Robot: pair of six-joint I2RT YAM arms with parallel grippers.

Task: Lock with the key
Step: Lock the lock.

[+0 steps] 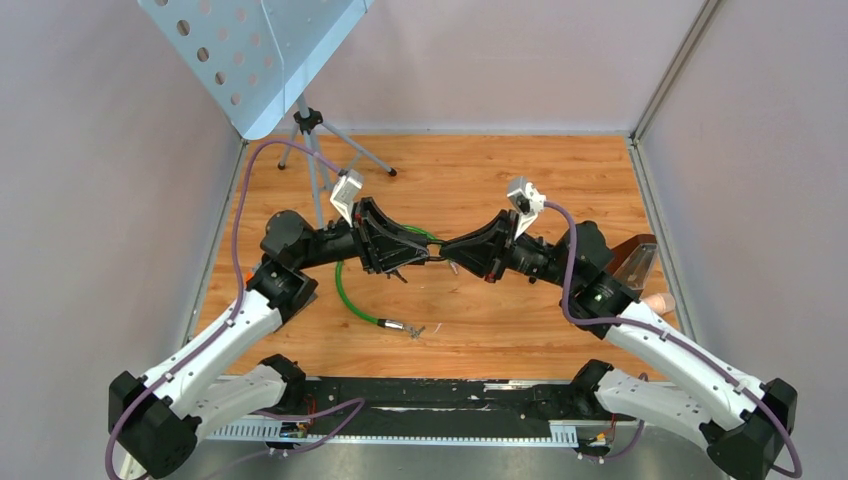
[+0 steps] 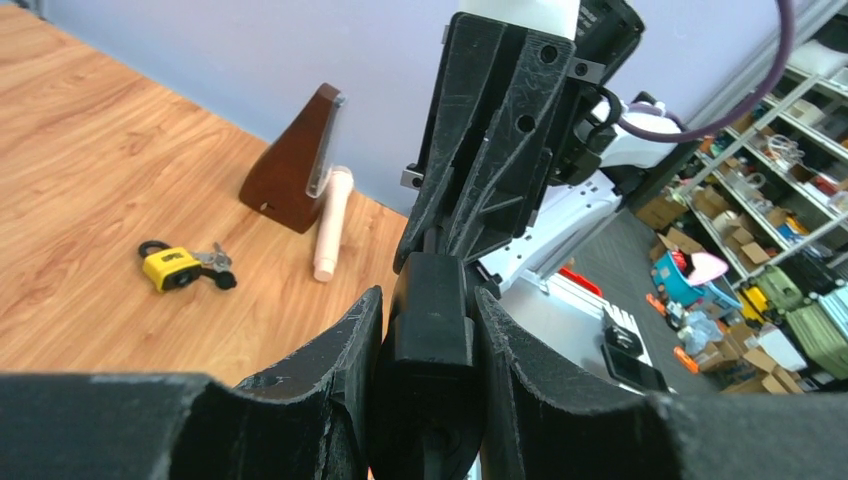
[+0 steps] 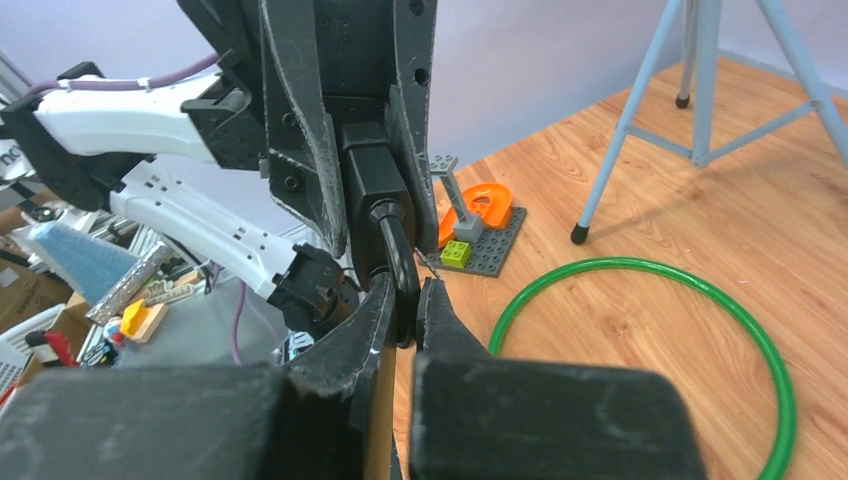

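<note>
A black, boxy lock [image 2: 432, 310] is clamped between the fingers of the left gripper [image 1: 424, 255] and held above the middle of the table [image 1: 500, 180]. A separate green cable [image 1: 346, 295] lies on the wood. At the lock's end, its black shackle [image 3: 397, 250] is pinched in the narrowly closed right gripper [image 1: 452, 258].

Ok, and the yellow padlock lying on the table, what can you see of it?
The yellow padlock has a boxy yellow body and a dark shackle at one end. It lies flat on the wooden table, with nothing holding it. Silvery keys with a dark head lie at its other end; whether one is inserted is unclear.
</note>
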